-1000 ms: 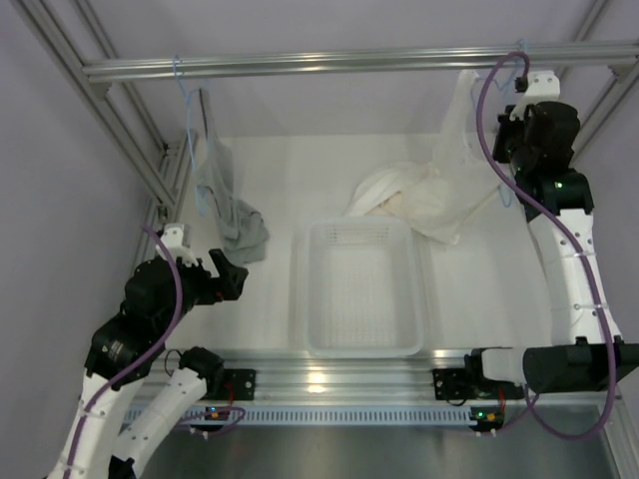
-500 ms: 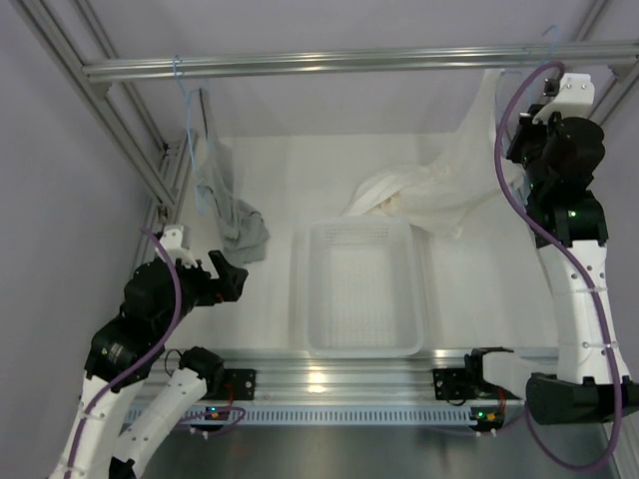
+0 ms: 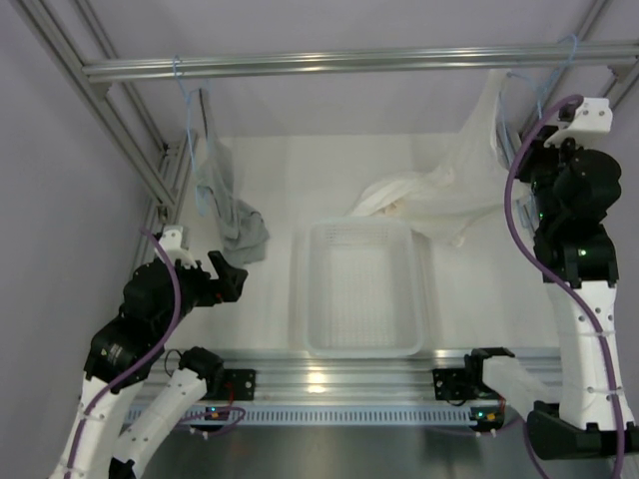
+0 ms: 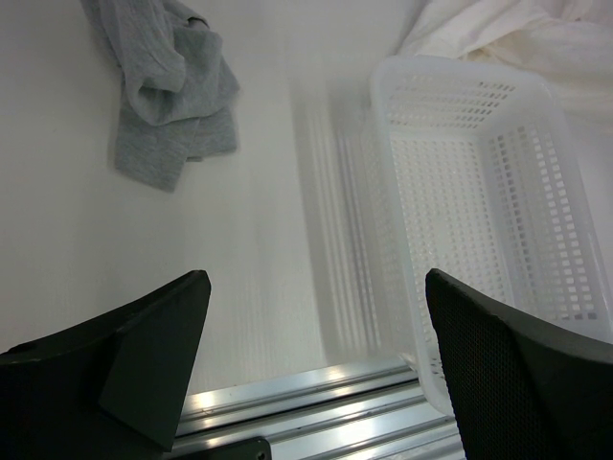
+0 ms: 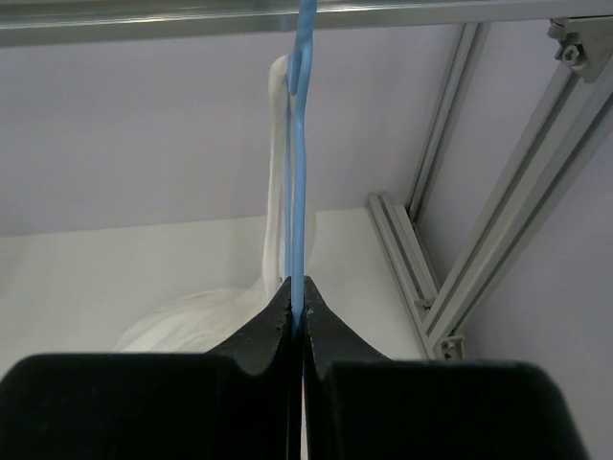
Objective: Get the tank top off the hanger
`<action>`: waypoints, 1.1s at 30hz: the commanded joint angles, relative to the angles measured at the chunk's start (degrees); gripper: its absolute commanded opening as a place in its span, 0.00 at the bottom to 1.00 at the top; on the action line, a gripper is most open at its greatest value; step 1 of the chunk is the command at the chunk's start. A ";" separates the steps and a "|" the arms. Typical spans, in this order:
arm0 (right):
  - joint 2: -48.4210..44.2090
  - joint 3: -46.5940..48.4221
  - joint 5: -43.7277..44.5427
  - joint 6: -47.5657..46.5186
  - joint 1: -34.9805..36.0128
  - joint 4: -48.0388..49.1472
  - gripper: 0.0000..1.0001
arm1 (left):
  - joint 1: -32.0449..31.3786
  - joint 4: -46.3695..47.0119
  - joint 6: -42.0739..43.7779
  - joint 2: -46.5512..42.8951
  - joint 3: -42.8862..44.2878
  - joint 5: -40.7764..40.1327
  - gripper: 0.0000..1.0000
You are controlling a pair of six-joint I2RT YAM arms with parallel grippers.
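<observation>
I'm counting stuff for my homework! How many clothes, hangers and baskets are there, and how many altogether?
Clothes: 2 (white tank top, grey garment)
Blue hangers: 2 (left hanger, right hanger)
Basket: 1 (white basket)
Total: 5

The tank top point(image 3: 444, 190) was plain white. The hanger point(image 5: 300, 144) was light blue. The smaller garment point(image 4: 163, 86) was grey. The basket point(image 3: 361, 289) was white, patterned all over with rows of small slots. The left gripper point(image 4: 316, 287) and right gripper point(image 5: 298, 302) were black, the cables point(image 3: 172, 299) purple, and the rail point(image 3: 329, 63) silver.
</observation>
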 commanded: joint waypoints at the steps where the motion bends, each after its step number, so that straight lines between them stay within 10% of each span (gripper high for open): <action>1: -4.36 -1.15 2.33 0.49 -0.97 5.24 0.00 | -0.09 2.94 -0.74 -0.53 -0.09 0.07 0.99; 14: -9.29 9.12 5.95 2.86 -0.97 -14.15 0.00 | -0.09 2.94 0.66 1.40 1.48 1.91 0.99; 27: -17.11 11.42 -7.50 2.51 -1.06 -30.43 0.00 | -0.53 21.63 -5.03 19.48 7.73 34.78 0.99; 33: -21.42 10.80 -16.72 4.00 -1.06 -32.99 0.00 | -18.22 37.89 -7.17 33.79 12.55 26.30 0.99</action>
